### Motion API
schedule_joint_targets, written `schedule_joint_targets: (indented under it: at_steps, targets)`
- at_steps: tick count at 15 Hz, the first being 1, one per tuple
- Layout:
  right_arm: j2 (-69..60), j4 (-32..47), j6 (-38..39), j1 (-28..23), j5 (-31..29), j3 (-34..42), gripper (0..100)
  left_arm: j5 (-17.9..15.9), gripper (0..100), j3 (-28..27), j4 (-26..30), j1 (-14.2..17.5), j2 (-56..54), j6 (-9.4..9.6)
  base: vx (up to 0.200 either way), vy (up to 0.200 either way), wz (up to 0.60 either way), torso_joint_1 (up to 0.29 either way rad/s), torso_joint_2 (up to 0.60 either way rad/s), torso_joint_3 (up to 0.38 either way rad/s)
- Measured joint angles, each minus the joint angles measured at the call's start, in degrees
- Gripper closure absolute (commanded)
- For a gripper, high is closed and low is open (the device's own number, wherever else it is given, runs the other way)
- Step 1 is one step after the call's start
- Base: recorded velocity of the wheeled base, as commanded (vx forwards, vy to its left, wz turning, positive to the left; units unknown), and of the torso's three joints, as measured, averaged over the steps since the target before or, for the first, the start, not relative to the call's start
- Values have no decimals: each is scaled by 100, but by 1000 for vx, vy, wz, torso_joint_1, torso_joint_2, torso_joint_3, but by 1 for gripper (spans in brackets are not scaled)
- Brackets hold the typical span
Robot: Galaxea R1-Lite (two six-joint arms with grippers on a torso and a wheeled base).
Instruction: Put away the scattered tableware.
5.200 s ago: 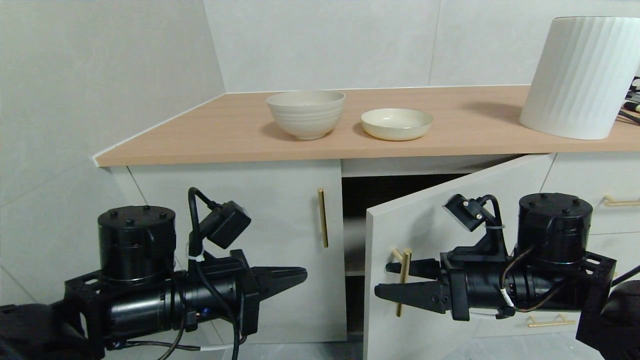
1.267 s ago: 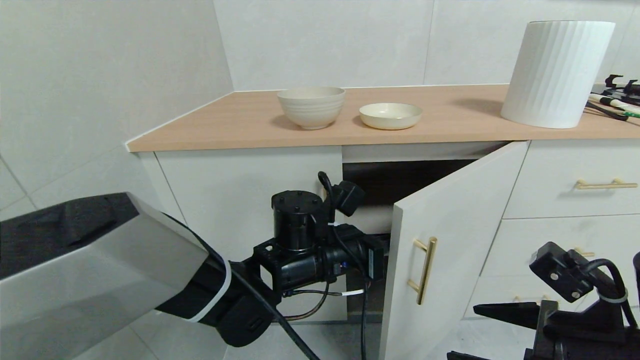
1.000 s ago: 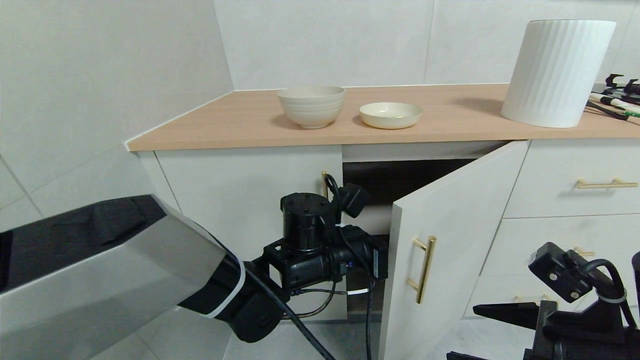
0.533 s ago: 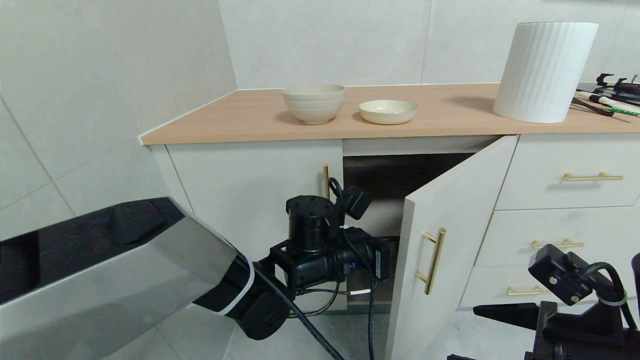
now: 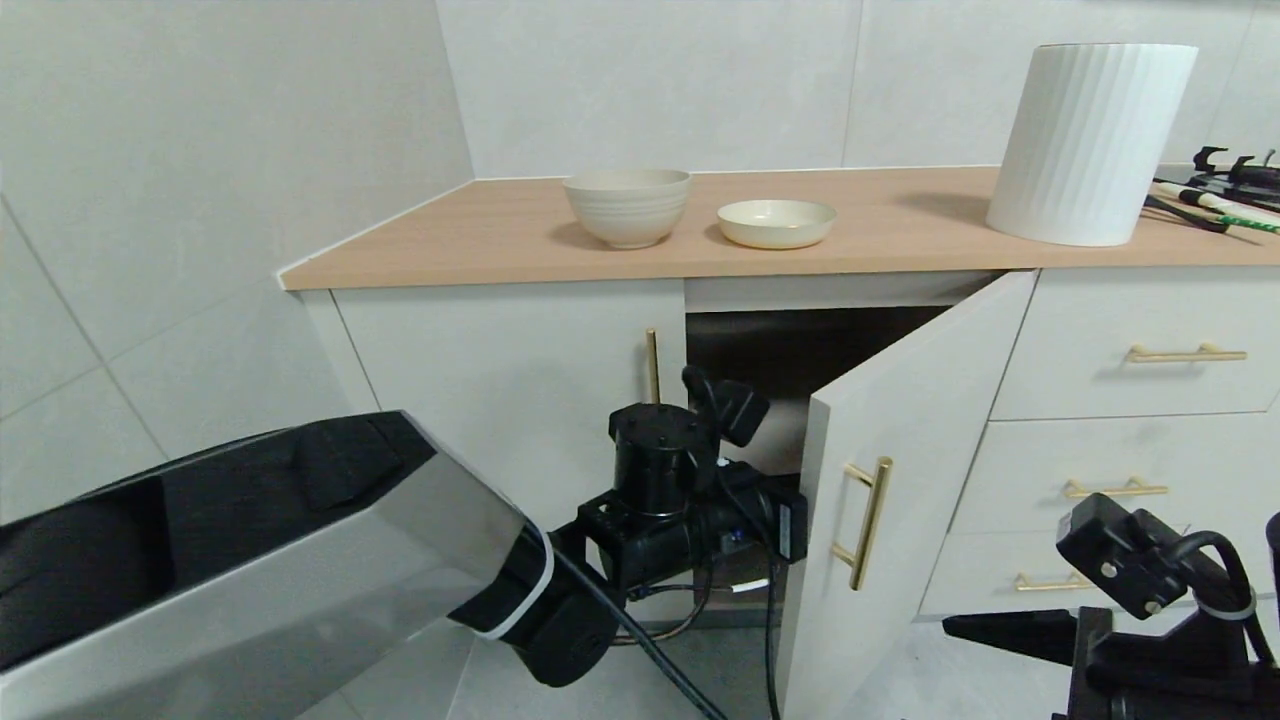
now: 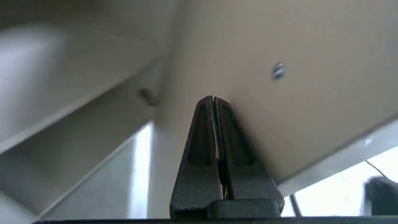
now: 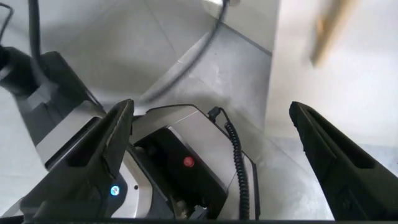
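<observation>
The left gripper (image 6: 214, 118), pinched closed, touched the door (image 5: 900, 400) from inside. Best to push slowly, staying on it. The right gripper (image 7: 211, 112) was spread wide.

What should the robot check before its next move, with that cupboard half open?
1. Door fully open: not ok, only partly swung out.
2. Left jaws shut, tip at the door's inner side, ready to push: ok.
3. Right jaws open and holding nothing: ok.
4. Bowl upright on the counter, nothing touching it: ok.
5. Dish beside the bowl, apart from it: ok.
6. Free space inside the cabinet: cannot tell, it is dark in there.
</observation>
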Motion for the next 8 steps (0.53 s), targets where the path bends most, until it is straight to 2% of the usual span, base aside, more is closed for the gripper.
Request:
schedule_joint_targets:
  at_steps: [2,3,5,6,8]
  targets:
    - [-85,-38,0,143,130,91,0,-323,100,113,-413,-336,-1,-145,0,0,0,0,0,0]
    - [-188,-49,0,229,396,162,0,-796,100,343,-723,-571,-41,-393,0,0,0,0,0,0]
    - [-521,-43,-2,317,1209,293,0,-1969,100,957,-1542,-890,-205,-940,0,0,0,0,0,0]
    - [-714,-40,-5,328,1558,345,0,-2119,100,1150,-1749,-940,-284,-1095,0,0,0,0,0,0]
    - [-946,-16,-6,300,1673,383,0,-2068,100,1173,-1687,-830,-328,-1131,0,0,0,0,0,0]
